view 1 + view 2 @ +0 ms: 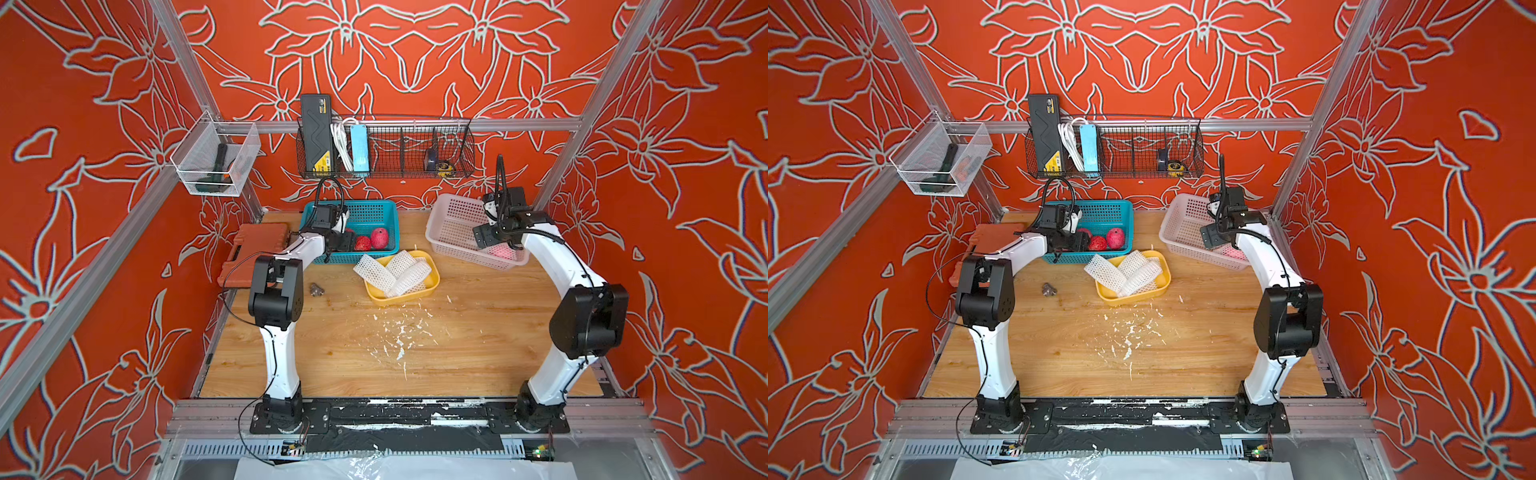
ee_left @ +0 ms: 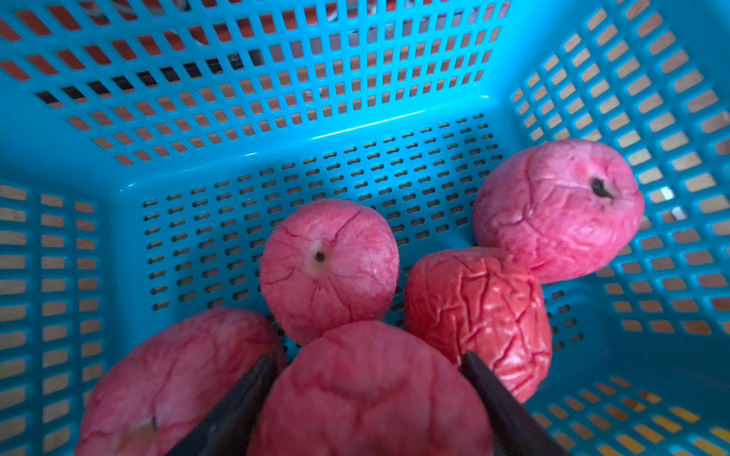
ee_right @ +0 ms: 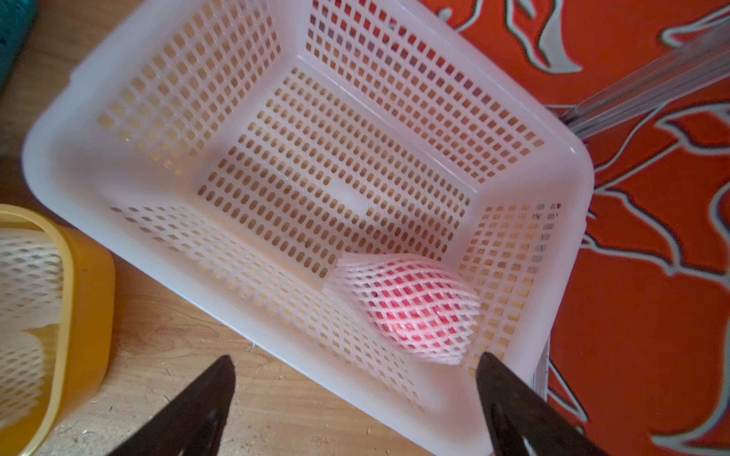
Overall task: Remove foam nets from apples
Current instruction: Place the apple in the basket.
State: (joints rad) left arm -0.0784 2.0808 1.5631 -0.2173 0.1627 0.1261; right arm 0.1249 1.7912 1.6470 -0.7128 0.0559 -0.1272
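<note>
The left pincer is straddling a bare apple in the blue basket; I cannot tell whether it is gripping. The right pincer is hanging open over the white basket holding one netted apple. Empty nets are lying in the yellow tray.

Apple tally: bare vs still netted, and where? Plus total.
Bare apples, in the blue basket: 5
Netted apple, in the white basket: 1
Total: 6
</note>
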